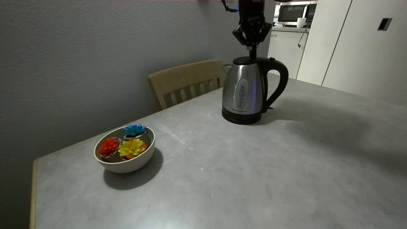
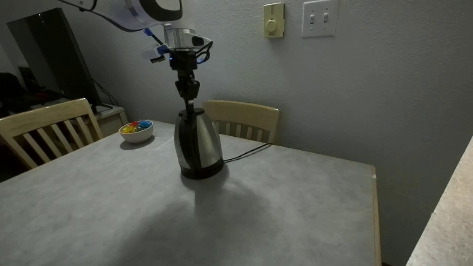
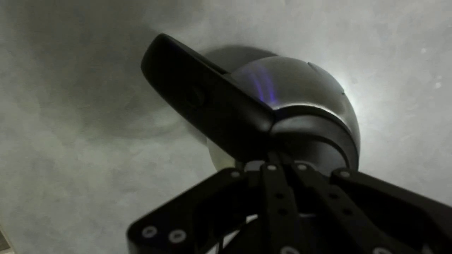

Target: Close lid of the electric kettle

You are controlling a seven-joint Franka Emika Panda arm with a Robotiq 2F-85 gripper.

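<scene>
The brushed-steel electric kettle (image 1: pixel 231 95) stands upright on the table. It also shows in an exterior view (image 2: pixel 211 144) and in the wrist view (image 3: pixel 293 81). Its black lid (image 1: pixel 242 60) lies flat on the mouth; the lid also shows in the wrist view (image 3: pixel 317 148). The black looped handle (image 1: pixel 283 76) points away from the spout. My gripper (image 1: pixel 253 56) is upright, fingertips together, and comes down at the lid's handle-side edge. In the wrist view my gripper (image 3: pixel 279 156) hides part of the lid. The tips seem to touch the lid, with nothing visible between them.
A white bowl (image 1: pixel 127 166) with red, yellow and blue flowers stands on the grey table (image 1: pixel 222 178). A wooden chair (image 1: pixel 187 76) stands behind the table by the wall. A black cord (image 2: pixel 247 153) runs from the kettle's base to the table's edge.
</scene>
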